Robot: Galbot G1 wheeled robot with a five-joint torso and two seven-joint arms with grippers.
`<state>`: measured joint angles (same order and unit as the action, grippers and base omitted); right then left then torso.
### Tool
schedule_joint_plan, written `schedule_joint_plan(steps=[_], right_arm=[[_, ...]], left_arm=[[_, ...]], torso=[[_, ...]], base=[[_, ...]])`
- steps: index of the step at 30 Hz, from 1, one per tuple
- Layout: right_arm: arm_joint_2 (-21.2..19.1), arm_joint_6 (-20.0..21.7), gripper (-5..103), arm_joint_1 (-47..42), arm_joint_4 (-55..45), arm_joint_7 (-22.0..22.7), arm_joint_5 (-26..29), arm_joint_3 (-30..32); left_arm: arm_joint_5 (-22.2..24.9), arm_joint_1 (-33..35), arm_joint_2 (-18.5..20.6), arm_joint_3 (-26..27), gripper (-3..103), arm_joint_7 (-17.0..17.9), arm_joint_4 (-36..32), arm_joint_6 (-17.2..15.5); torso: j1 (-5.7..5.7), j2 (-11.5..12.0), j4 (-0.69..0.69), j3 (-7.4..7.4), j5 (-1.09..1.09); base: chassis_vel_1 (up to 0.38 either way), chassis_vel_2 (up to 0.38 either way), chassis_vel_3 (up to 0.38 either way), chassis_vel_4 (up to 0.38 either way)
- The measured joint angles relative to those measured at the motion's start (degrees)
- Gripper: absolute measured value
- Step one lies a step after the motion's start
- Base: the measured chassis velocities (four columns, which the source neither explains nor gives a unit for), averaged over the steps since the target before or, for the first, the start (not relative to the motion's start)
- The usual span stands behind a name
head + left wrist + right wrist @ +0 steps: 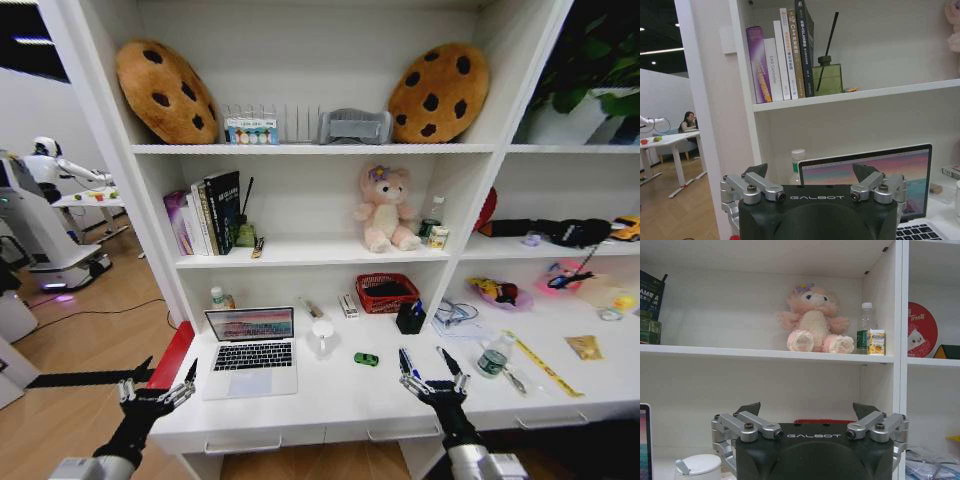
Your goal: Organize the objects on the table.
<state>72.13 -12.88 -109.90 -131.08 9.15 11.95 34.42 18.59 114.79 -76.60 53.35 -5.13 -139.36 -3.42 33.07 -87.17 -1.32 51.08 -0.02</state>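
Both grippers, left (pixel 157 393) and right (pixel 434 379), hover at the front edge of the white desk (pixel 340 400), fingers spread, holding nothing. Silver laptop (pixel 250 350) open at the desk's left; white cup (pixel 322 335) beside it; small green toy car mid-desk; green-labeled bottle (pixel 493 356) and blue pen (pixel 405 362) near the right gripper.

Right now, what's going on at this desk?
Nothing is being handled yet. The robot faces the white desk with both arms raised in front of it. The left claw hangs open off the desk's left end, near the open silver laptop. The right claw is open above the front edge, close to the blue pen. The tiny green toy car and white cup sit untouched.
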Motion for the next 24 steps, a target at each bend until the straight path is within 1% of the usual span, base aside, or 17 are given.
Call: schedule_joint_plan(steps=[2,3,6,7,10,11,13,14,15,16,17,18,20,21,22,23,24], right_arm=[[-0.1,0.0,100,0.0,0.1,0.0,-0.3,0.1],[-0.1,0.0,100,0.0,0.1,0.0,-0.3,0.1],[-0.3,0.1,100,0.0,0.5,0.2,-0.3,0.4],[-0.3,0.1,100,0.0,0.5,0.2,-0.3,0.4],[-0.5,0.8,100,0.0,0.7,0.4,-0.4,0.5],[-0.5,0.8,100,0.0,0.7,0.4,-0.4,0.5],[-0.7,1.0,100,0.0,1.2,0.5,-0.7,0.5],[-0.9,1.0,100,0.0,1.4,0.6,-0.8,0.5],[-0.9,1.0,100,0.0,1.4,0.6,-0.8,0.5],[-1.0,1.0,100,0.1,1.8,0.7,-0.8,0.5],[-1.0,1.0,100,0.1,1.8,0.7,-0.8,0.5],[-1.0,0.9,100,0.2,2.2,0.7,-0.8,0.5],[-1.0,0.9,100,0.3,2.9,0.8,-0.8,0.7],[-1.0,0.9,100,0.3,2.9,0.8,-0.8,0.7],[-0.8,0.9,100,0.5,3.5,0.9,-0.9,0.8],[-0.7,0.9,100,0.6,3.7,1.0,-0.9,0.8],[-0.7,0.9,100,0.6,3.7,1.0,-0.9,0.8]], left_arm=[[0.6,-0.2,1.9,0.4,96,0.0,0.3,0.0],[0.6,-0.2,1.9,0.4,96,0.0,0.3,0.0],[2.1,-0.7,5.2,1.4,96,0.2,1.0,-0.6],[2.1,-0.7,5.2,1.4,96,0.2,1.0,-0.6],[3.6,-1.4,7.8,1.9,96,0.4,1.8,-1.2],[3.6,-1.4,7.8,1.9,96,0.4,1.8,-1.2],[4.7,-2.1,11.4,2.0,96,0.8,3.2,-1.7],[5.1,-2.5,13.2,2.1,94,0.9,3.9,-1.8],[5.1,-2.5,13.2,2.1,94,0.9,3.9,-1.8],[6.2,-3.5,16.1,2.3,84,1.0,5.4,-2.2],[6.2,-3.5,16.1,2.3,84,1.0,5.4,-2.2],[7.0,-4.3,18.3,2.5,84,1.2,6.6,-2.5],[8.9,-6.6,22.4,2.5,72,1.2,9.1,-3.3],[8.9,-6.6,22.4,2.5,72,1.2,9.1,-3.3],[9.9,-9.6,24.9,1.7,67,1.2,11.5,-4.1],[10.2,-11.3,26.2,1.3,61,1.2,12.8,-4.5],[10.2,-11.3,26.2,1.3,61,1.2,12.8,-4.5]], torso=[[-0.09,0.0,-0.01,-0.03,0.02],[-0.09,0.0,-0.01,-0.03,0.02],[-0.11,-0.1,0.0,-0.03,0.02],[-0.11,-0.1,0.0,-0.03,0.02],[-0.08,-0.1,0.0,-0.03,0.0],[-0.08,-0.1,0.0,-0.03,0.0],[-0.02,0.0,0.0,-0.01,0.02],[-0.01,0.0,0.0,-0.01,0.0],[-0.01,0.0,0.0,-0.01,0.0],[-0.01,0.0,-0.01,0.0,0.01],[-0.01,0.0,-0.01,0.0,0.01],[0.0,0.0,0.01,0.0,0.01],[-0.01,0.0,0.01,-0.01,0.01],[-0.01,0.0,0.01,-0.01,0.01],[-0.02,0.0,0.01,-0.01,0.01],[-0.02,0.0,0.0,-0.01,-0.02],[-0.02,0.0,0.0,-0.01,-0.02]], base=[[0.038,-0.041,-0.019,0.016],[0.075,-0.082,-0.038,0.033],[0.06,-0.072,-0.065,0.068],[0.04,-0.053,-0.056,0.043],[0.013,-0.018,-0.004,0.014],[0.0,0.0,0.0,0.0],[0.0,0.0,0.0,0.0],[0.0,0.0,0.0,0.0],[0.0,0.0,0.0,0.0],[0.0,0.0,0.0,0.0],[0.0,0.0,0.0,0.0],[0.0,0.0,0.0,0.0],[0.0,0.0,0.0,0.0],[0.0,0.0,0.0,0.0],[0.0,0.0,0.0,0.0],[0.0,0.0,0.0,0.0],[0.0,0.0,0.0,0.0]])
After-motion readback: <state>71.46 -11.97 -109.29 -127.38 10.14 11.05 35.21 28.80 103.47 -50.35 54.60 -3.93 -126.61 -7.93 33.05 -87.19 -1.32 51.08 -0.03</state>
